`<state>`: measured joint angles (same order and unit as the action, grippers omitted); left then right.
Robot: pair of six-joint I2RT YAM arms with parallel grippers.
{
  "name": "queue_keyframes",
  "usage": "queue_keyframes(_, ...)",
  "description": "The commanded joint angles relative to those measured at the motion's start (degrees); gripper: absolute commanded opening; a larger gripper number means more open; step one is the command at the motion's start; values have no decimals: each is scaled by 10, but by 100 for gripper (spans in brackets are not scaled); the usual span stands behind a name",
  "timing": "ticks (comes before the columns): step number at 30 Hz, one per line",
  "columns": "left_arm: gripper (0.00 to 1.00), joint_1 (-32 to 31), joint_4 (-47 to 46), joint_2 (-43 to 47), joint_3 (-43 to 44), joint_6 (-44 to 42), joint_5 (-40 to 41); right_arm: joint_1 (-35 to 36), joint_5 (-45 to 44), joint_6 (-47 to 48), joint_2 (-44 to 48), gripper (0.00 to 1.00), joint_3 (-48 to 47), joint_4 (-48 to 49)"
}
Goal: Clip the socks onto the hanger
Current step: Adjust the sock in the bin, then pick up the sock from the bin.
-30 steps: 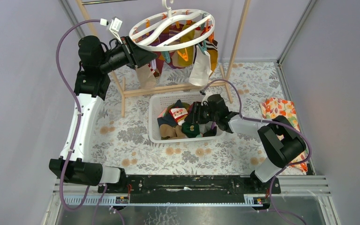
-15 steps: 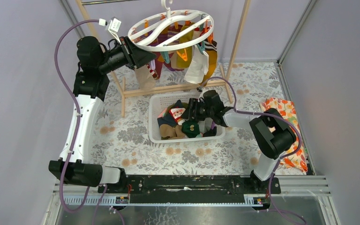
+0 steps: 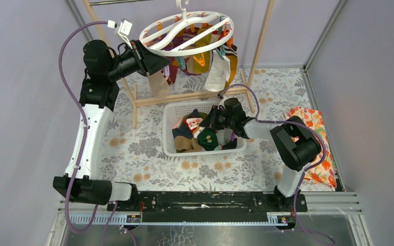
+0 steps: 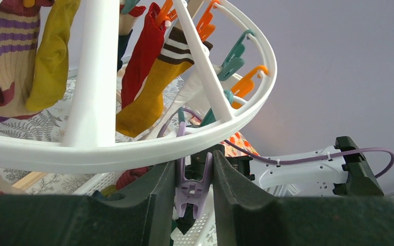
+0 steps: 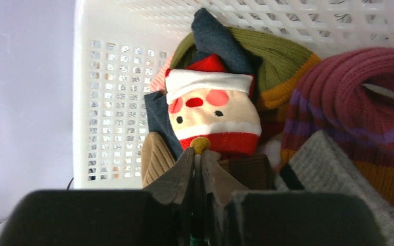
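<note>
The white ring hanger [image 3: 195, 51] hangs at the back with several socks clipped under it, among them a tan one [image 3: 159, 84] and a white one [image 3: 216, 74]. My left gripper [image 3: 166, 62] is shut on a purple clip [image 4: 194, 184] just under the hanger's rim [image 4: 107, 151]. My right gripper [image 3: 213, 123] is inside the white basket [image 3: 170, 148], shut on a dark green dotted sock [image 3: 208, 138]. In the right wrist view only a thin strip of it and a yellow dot [image 5: 200, 144] show between the pads. A Santa sock [image 5: 213, 115] lies just beyond the fingertips.
The basket [image 5: 107, 92] holds several more socks, maroon striped [image 5: 349, 97], tan and grey. The wooden frame rack [image 3: 184, 96] stands behind the basket. An orange floral cloth [image 3: 308, 120] lies at the right. Grey walls close both sides.
My right gripper has moved back and slightly left in the basket with the green sock. The hanger has swung a little left. The left arm has barely moved.
</note>
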<state>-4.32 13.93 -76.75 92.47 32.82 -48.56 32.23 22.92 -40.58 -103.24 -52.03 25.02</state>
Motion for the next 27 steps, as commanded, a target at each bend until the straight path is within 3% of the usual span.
queue_keyframes(1, 0, 4, 6, 17, -4, -7, -36, -5, 29, -35, 10, 12, 14, 83)
queue_keyframes(7, 0, 4, 6, 16, -1, -3, -39, -5, 59, -58, 29, 7, 45, 148)
queue_keyframes(17, 0, 5, 2, 13, 4, 14, -48, 0, 144, -192, 67, 0, 161, 600)
queue_keyframes(23, 0, 4, -23, 11, -7, 46, -57, 24, 114, -209, 104, 0, 185, 709)
queue_keyframes(27, 0, 4, -42, 12, -11, 71, -63, 64, 58, -164, 149, 0, 168, 693)
